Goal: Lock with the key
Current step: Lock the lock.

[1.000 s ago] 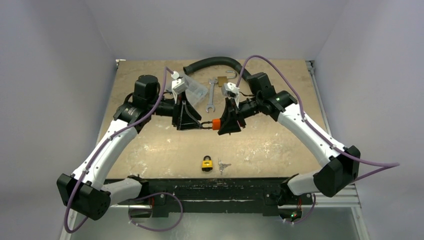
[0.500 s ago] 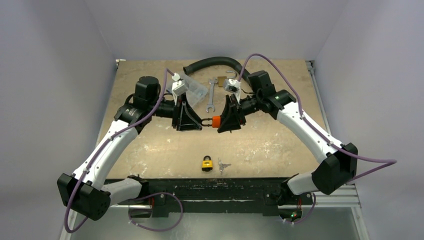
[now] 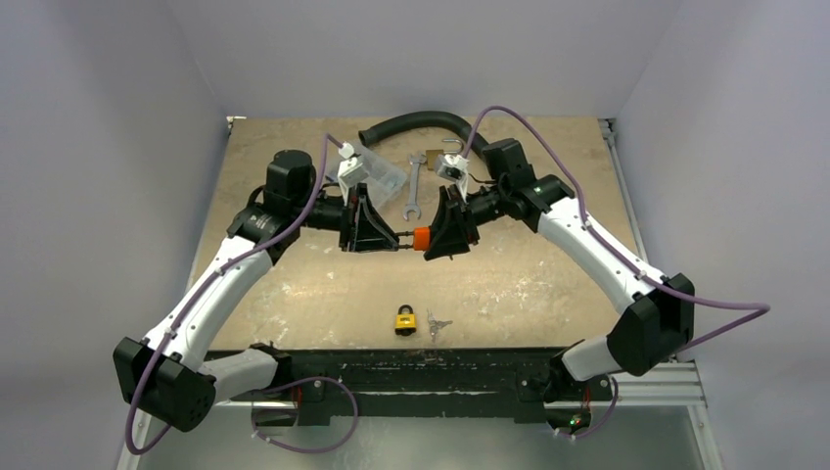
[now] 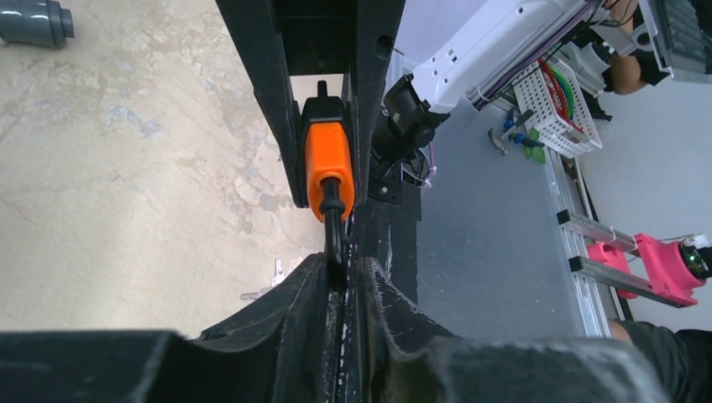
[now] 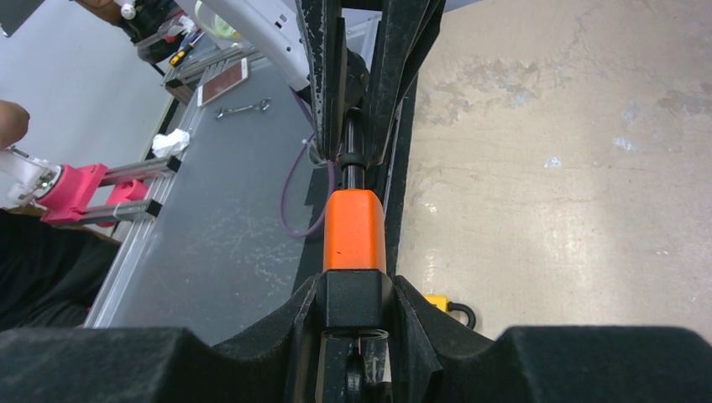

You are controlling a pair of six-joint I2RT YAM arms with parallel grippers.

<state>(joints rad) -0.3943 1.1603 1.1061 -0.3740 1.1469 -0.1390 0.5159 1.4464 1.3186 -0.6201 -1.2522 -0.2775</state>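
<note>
An orange padlock [image 3: 421,238] with a black end is held in the air between my two grippers above the middle of the table. My right gripper [image 3: 433,238] is shut on its black end [image 5: 356,294]; a key ring shows just behind it between the fingers. My left gripper [image 3: 393,238] is still closing on the lock's black shackle [image 4: 333,239]. The orange body shows in the left wrist view [image 4: 327,159] and in the right wrist view [image 5: 354,231]. Whether a key sits in the lock is hidden.
A yellow padlock [image 3: 404,318] with loose keys [image 3: 438,323] lies near the table's front edge. A wrench [image 3: 414,186], a brass padlock [image 3: 436,157], a clear plastic box [image 3: 380,174] and a black hose [image 3: 416,122] lie at the back.
Both grippers and the orange padlock between them have barely moved. The right forearm has swung a little left. The left gripper has closed further; the right grip is unchanged.
</note>
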